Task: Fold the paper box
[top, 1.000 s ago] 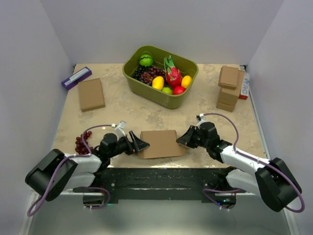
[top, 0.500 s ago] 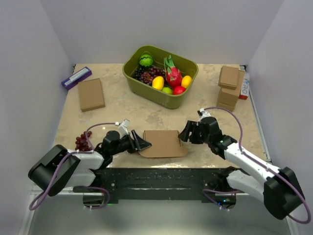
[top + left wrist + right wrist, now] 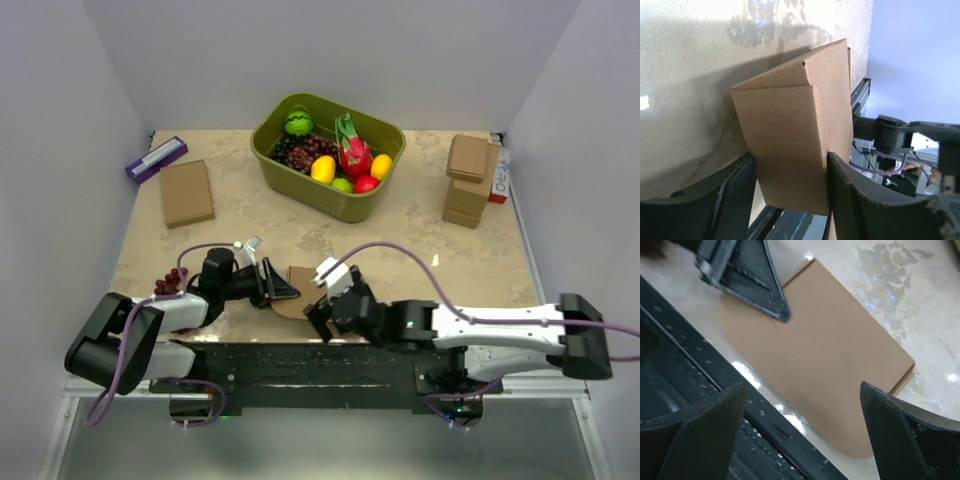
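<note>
Within left gripper, paper box, seemingly clamped

Plain brown paper box, olive green bin, mottled beige table

Counted are one left tool, one right tool, one paper box, one flat brown box, one green bin, one purple packet.
</note>
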Controlling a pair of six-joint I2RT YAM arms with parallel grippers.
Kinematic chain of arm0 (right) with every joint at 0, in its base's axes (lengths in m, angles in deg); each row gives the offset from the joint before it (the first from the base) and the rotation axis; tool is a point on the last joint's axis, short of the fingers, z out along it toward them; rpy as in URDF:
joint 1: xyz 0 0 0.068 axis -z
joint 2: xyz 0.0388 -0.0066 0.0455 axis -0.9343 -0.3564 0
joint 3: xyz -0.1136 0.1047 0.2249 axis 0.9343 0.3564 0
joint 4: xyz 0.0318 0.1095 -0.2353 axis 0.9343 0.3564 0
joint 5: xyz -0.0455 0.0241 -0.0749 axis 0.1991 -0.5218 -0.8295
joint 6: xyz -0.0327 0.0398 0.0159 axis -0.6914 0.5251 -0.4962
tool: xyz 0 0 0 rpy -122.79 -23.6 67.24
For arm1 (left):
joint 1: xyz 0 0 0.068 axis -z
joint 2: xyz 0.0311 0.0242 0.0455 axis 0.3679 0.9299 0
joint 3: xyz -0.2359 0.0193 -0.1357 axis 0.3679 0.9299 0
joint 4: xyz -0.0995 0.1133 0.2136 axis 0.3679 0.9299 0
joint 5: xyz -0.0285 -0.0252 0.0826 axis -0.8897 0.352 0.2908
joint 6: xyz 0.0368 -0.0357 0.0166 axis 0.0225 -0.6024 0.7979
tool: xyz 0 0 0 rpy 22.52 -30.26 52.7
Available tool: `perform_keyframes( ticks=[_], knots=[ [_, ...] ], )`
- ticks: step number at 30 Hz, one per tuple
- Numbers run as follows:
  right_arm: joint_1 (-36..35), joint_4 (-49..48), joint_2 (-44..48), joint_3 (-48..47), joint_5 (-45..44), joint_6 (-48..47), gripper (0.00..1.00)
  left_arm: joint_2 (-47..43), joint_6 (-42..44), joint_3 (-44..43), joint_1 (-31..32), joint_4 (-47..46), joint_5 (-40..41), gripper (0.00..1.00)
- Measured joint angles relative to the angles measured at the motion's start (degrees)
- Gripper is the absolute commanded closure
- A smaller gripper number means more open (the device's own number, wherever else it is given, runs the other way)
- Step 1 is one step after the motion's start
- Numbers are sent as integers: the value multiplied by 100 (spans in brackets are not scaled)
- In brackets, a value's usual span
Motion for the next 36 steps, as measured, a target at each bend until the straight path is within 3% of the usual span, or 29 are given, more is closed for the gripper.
perform_keyframes(
  ticks=[4,9,18,31,33,36],
  knots=[
    [-861,369,-1215,-507,-1091,-101,1,-118,175,-17,-289,522,-485,60],
    [-1443,448,-1947,-704,-1812,-258,1,-127,535,-256,-566,1296,-890,60],
    [-1458,791,-3025,-1246,-2621,-166,1,-164,892,-535,-826,2155,-1268,60],
    [-1458,704,-3777,-1322,-3099,-236,4,-363,570,-367,-837,2063,-1526,62],
    [-1467,789,-3943,-1423,-3252,-175,7,-404,566,-326,-855,2061,-1513,62],
    [-1469,1047,-4151,-1556,-3534,2,22,-457,562,-286,-861,2050,-1513,60]
  ],
)
